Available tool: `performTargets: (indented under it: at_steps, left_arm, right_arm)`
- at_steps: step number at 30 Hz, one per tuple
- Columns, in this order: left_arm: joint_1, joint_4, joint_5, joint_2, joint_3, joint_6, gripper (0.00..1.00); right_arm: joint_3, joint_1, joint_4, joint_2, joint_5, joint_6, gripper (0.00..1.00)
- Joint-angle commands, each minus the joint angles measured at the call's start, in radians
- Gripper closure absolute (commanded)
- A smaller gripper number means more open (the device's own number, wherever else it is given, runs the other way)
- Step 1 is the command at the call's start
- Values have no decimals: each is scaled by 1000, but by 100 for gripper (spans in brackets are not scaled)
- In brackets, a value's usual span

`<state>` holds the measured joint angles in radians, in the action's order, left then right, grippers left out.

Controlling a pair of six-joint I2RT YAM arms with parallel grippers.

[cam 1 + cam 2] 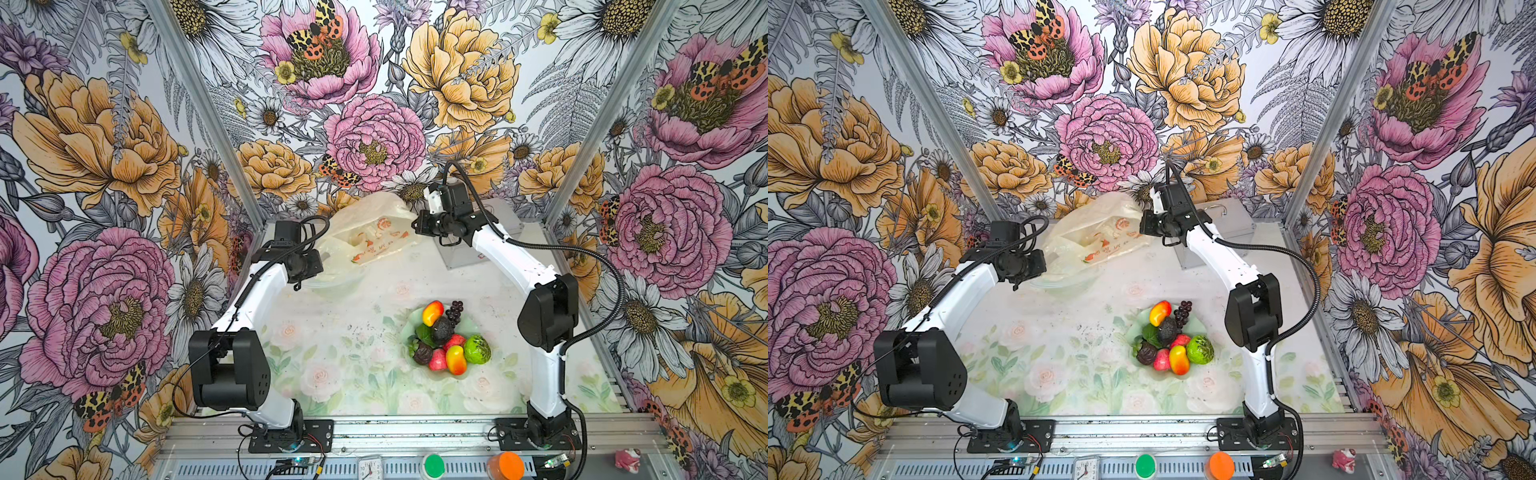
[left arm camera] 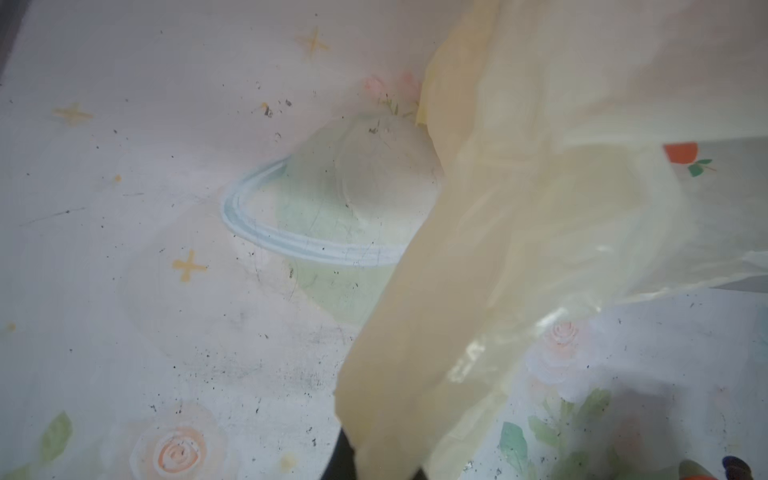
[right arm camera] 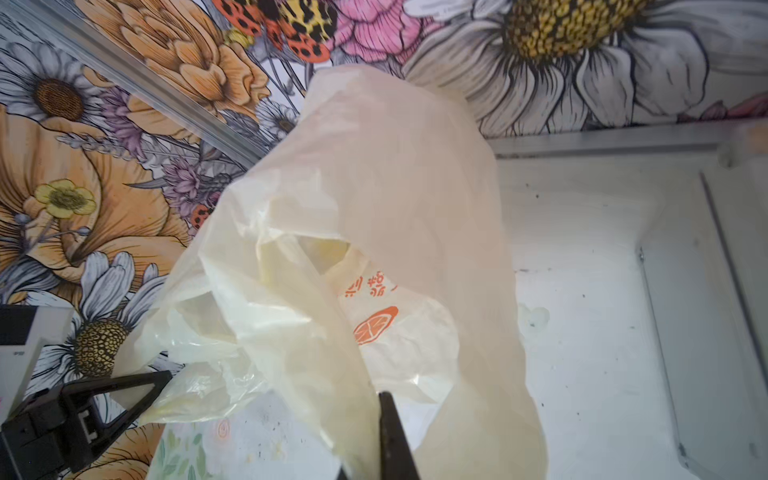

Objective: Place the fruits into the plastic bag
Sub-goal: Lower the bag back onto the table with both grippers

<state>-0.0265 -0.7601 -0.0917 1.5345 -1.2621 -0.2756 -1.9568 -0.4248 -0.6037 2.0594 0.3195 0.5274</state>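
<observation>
The plastic bag (image 1: 374, 226) (image 1: 1096, 232), cream-white with orange citrus prints, hangs stretched between both grippers at the back of the table. My left gripper (image 1: 321, 261) (image 2: 374, 467) is shut on one bag handle (image 2: 415, 353). My right gripper (image 1: 417, 224) (image 3: 382, 449) is shut on the bag's (image 3: 374, 199) opposite edge, higher up. The fruits lie piled on a pale green dish (image 1: 471, 325) at front right, apart from both grippers: two mangoes (image 1: 432, 312) (image 1: 456, 360), grapes (image 1: 456, 309), avocado (image 1: 441, 330), bumpy green fruit (image 1: 477, 350), apples (image 1: 437, 360), brown fruit (image 1: 423, 354).
A ringed planet is printed on the table under the bag's lower left end. A silver metal case (image 1: 500, 226) stands behind the right gripper. Green (image 1: 433, 465) and orange (image 1: 505, 465) buttons line the front rail.
</observation>
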Motion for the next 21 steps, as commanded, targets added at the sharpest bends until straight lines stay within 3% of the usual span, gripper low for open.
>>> performTargets:
  at_steps: [1,7,14,19,21]
  left_arm:
    - [-17,8,-45,-23,28,-23,100]
    - [-52,24,-104,-34,23,-56,100]
    - [-24,24,-184,-33,22,-58,100]
    - [44,97,-332,-39,75,-79,81]
    - [67,108,-345,-40,89,-81,80]
  right_arm:
    - [40,-2,-8,-12,0,11,100]
    - [35,6,-2,-17,-47,-10,100]
    - [4,3,2,1,-19,23,100]
    - [4,-5,13,-11,-10,30,100]
    - [4,-5,22,-12,-7,43,100]
